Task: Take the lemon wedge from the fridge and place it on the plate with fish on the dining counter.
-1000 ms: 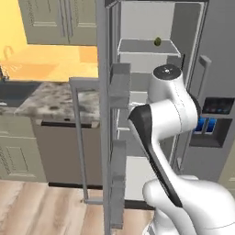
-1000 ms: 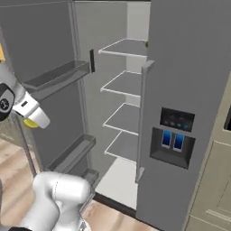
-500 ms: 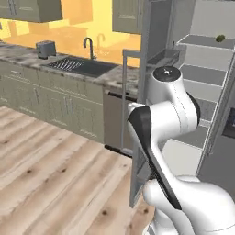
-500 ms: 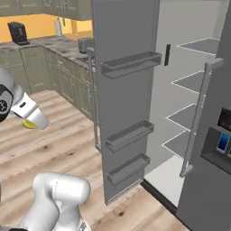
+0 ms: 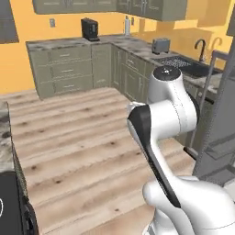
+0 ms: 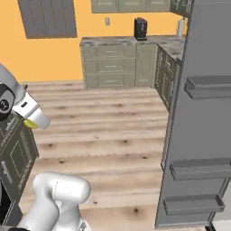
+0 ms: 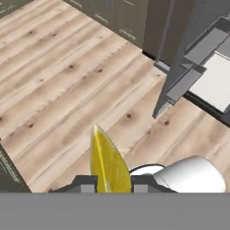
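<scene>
Now I'm in the carrying step: my gripper is clamped on the lemon wedge, its yellow point sticking up between my fingertips at 6 o'clock in the hand view. In the right base view the wedge shows as a yellow patch under my wrist at 9 o'clock. The fridge stands open at 3 o'clock there, its door shelves facing me, wood floor ahead. A strip of speckled granite at 9 o'clock in the left base view may be the dining counter; I can't see the plate. Next, I judge, calls for reaching that counter, finding the plate and lowering the wedge gently. No writing is legible anywhere.
</scene>
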Controlling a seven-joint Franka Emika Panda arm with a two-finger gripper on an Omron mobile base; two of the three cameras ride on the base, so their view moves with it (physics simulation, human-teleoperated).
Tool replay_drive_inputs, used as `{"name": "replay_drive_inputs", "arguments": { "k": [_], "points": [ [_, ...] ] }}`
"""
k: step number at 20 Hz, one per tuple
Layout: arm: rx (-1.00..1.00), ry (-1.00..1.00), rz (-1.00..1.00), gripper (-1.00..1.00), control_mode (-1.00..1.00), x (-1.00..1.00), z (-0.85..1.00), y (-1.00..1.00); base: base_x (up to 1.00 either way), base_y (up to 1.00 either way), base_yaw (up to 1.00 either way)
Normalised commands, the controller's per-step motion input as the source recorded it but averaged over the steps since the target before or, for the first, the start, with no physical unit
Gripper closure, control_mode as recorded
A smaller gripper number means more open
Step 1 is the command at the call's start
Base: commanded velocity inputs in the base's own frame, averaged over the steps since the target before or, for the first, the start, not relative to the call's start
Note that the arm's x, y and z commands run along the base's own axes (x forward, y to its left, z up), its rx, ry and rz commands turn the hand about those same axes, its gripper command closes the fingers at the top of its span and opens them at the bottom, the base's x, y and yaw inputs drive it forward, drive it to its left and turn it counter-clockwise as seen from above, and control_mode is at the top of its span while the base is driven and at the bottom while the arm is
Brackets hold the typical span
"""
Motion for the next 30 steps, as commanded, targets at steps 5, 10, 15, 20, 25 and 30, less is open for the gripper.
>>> {"name": "replay_drive_inputs", "arguments": {
  "k": [5,10,15,20,25,30],
  "points": [
    [0.0,0.0,0.0,1.0,1.0,0.0,0.0,0.0,-0.1,0.0,0.98],
    [0.0,0.0,0.0,1.0,1.0,0.0,0.0,0.0,-0.01,0.0,1.0],
    [0.0,0.0,0.0,1.0,1.0,0.0,0.0,0.0,0.0,0.0,1.0],
    [0.0,0.0,0.0,1.0,1.0,0.0,0.0,0.0,0.0,0.0,1.0],
    [0.0,0.0,0.0,1.0,1.0,0.0,0.0,0.0,-0.08,0.37,0.89],
    [0.0,0.0,0.0,1.0,1.0,0.0,0.0,0.0,0.09,1.0,0.23]
  ]
}}
